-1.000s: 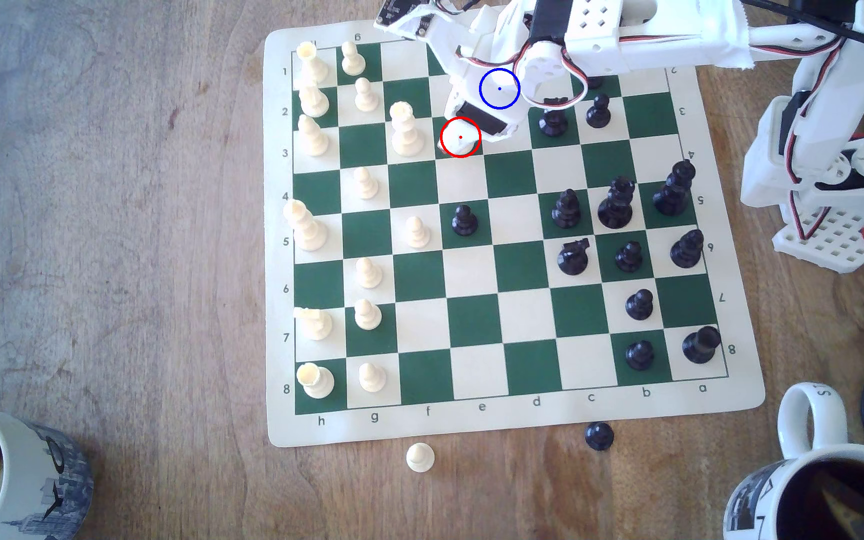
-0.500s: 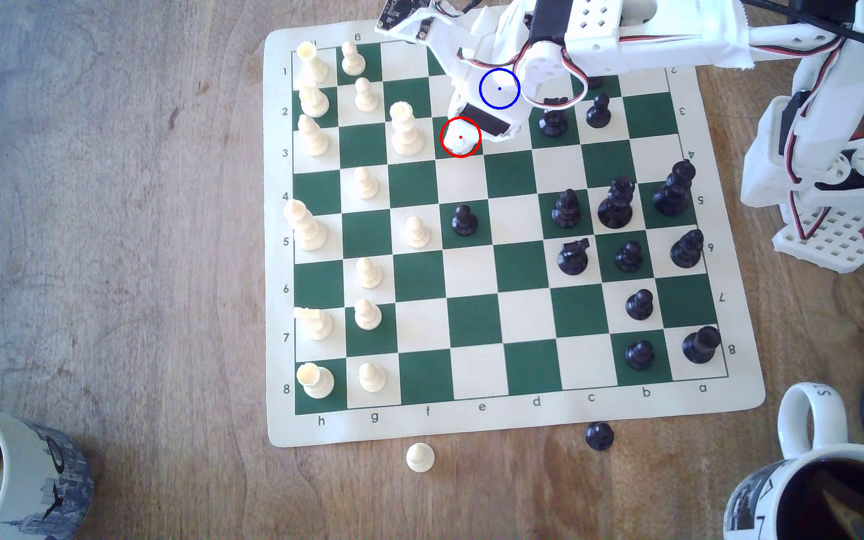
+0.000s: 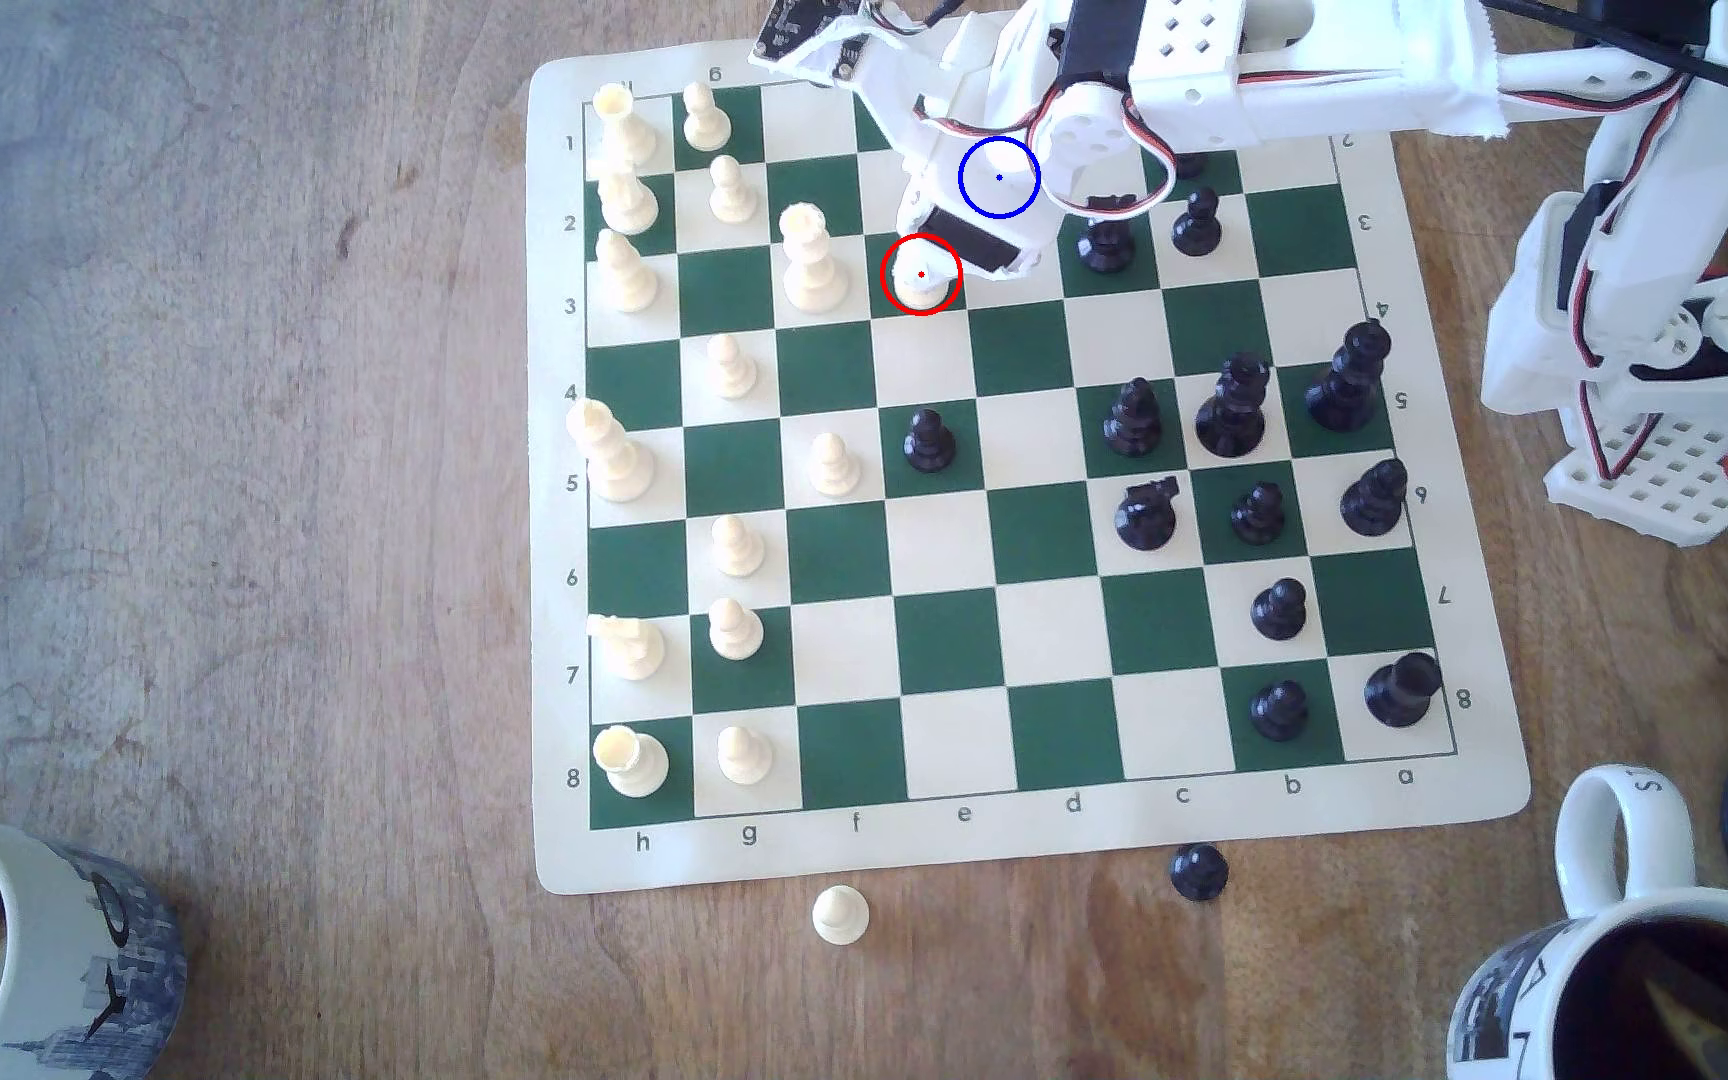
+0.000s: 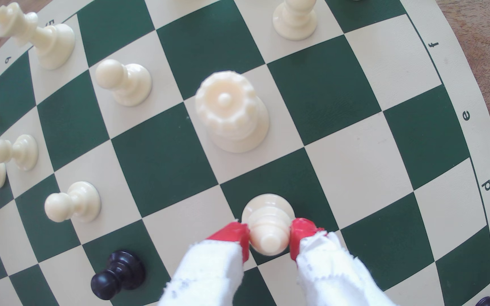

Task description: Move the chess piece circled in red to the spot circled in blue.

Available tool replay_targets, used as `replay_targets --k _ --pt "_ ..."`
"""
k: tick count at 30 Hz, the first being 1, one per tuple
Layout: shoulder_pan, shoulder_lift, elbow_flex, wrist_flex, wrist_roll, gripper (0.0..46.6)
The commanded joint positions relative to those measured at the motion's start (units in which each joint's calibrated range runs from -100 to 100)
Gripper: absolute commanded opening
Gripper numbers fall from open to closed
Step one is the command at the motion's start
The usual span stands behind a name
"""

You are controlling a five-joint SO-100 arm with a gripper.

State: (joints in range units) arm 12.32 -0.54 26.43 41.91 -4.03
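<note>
in the exterior view, a cream queen (image 3: 810,260) stands just left of the red-ringed green square. on that square stands the cream bishop (image 3: 919,286), base on the chess board (image 3: 1047,831). the tool (image 4: 269,239) comes down over it, and the wrist view shows its red fingertips (image 4: 239,235) pinching the bishop's head from both sides. up and to the right in the exterior view, the blue ring (image 3: 999,178) lies over the white arm, so its square is hidden.
</note>
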Motion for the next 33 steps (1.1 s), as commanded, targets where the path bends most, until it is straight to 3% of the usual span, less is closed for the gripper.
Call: replay_targets --k 1,12,23,33 --pt "0.47 -3.28 -4.22 0.18 0.34 4.0" --pt "3.13 -12.87 -5.49 3.87 0.83 3.4" --pt "10.64 -19.06 6.11 1.9 2.1 3.2" --pt "12.28 -16.77 12.55 -3.99 2.39 3.2"
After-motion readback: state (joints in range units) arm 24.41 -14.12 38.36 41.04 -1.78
